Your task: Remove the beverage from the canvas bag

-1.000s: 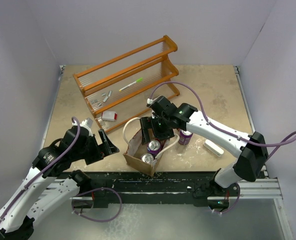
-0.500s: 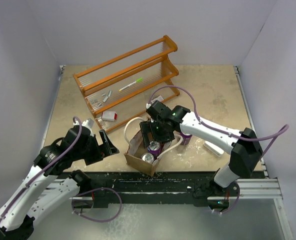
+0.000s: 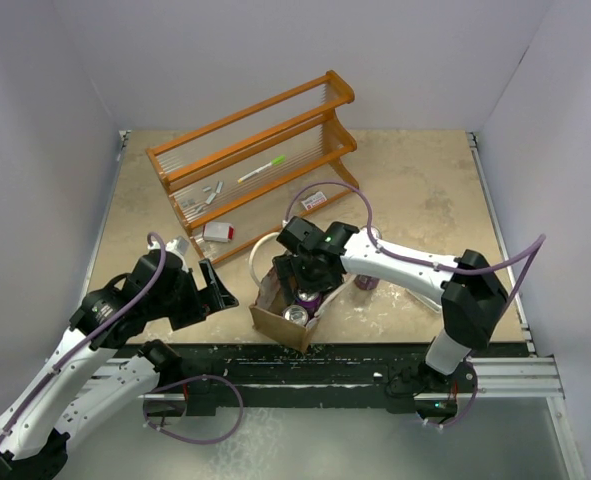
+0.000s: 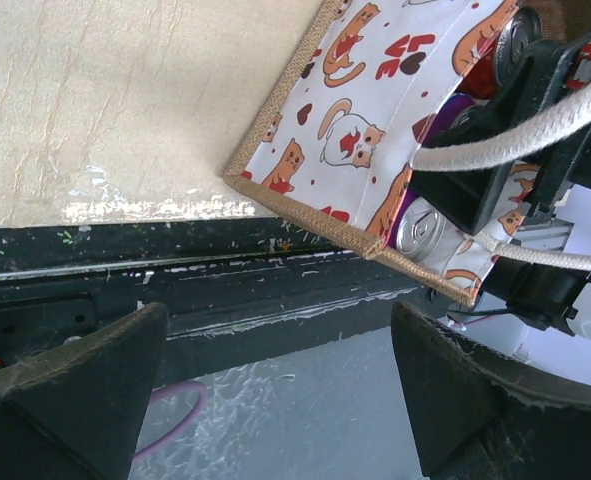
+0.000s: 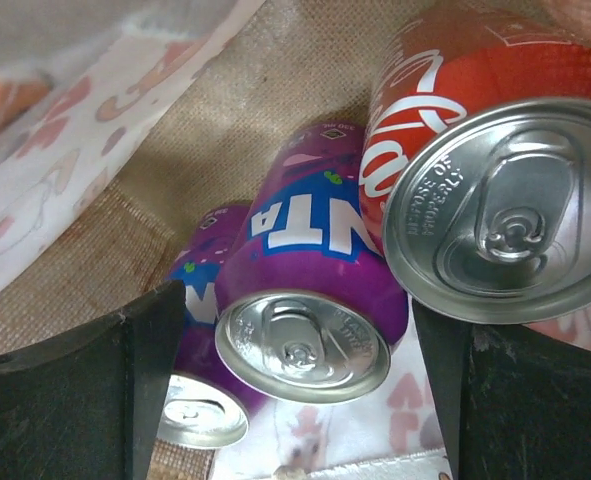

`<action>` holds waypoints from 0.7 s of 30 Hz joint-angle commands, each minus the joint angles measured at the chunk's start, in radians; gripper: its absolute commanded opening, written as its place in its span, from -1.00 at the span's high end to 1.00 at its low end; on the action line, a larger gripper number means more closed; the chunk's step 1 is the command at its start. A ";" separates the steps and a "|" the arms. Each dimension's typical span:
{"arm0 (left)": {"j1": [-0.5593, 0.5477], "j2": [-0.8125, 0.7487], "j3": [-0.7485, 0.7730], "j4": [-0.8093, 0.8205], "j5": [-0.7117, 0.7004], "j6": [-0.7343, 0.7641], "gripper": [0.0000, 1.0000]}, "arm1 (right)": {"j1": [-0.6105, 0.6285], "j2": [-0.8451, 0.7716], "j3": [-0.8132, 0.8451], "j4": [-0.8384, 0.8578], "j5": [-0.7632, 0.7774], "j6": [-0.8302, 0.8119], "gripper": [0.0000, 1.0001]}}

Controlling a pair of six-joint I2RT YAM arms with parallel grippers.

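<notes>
The canvas bag (image 3: 272, 318) stands open near the table's front edge, its cat-print side (image 4: 355, 110) showing in the left wrist view. Inside lie a purple can (image 5: 305, 290), a red cola can (image 5: 485, 200) and a second purple can (image 5: 200, 400). My right gripper (image 3: 310, 278) is down in the bag's mouth. Its jaws (image 5: 295, 345) stand open on either side of the middle purple can's top, not closed on it. My left gripper (image 3: 215, 290) hangs open just left of the bag with nothing between its fingers (image 4: 95, 370).
One more purple can (image 3: 367, 278) stands on the table right of the bag, beside my right arm. An orange wooden rack (image 3: 250, 150) with a green pen (image 3: 262, 168) fills the back left. A small white and red box (image 3: 217, 232) lies on its lowest shelf.
My right gripper has moved down into the bag's mouth, over the cans. The left arm has hardly moved.
</notes>
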 commanded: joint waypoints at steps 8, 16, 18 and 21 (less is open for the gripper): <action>-0.005 -0.009 0.010 0.015 -0.006 -0.019 -0.90 | 0.054 0.062 -0.025 -0.004 0.056 0.048 -0.71; -0.005 -0.002 0.006 0.026 0.003 -0.020 -0.90 | 0.054 0.041 0.001 -0.017 0.064 0.041 -0.47; -0.004 0.000 0.005 0.027 0.005 -0.020 -0.90 | 0.054 0.028 0.005 -0.020 0.064 0.041 -0.44; -0.004 0.000 0.006 0.028 0.007 -0.017 -0.91 | 0.054 0.010 0.009 -0.018 0.064 0.042 -0.36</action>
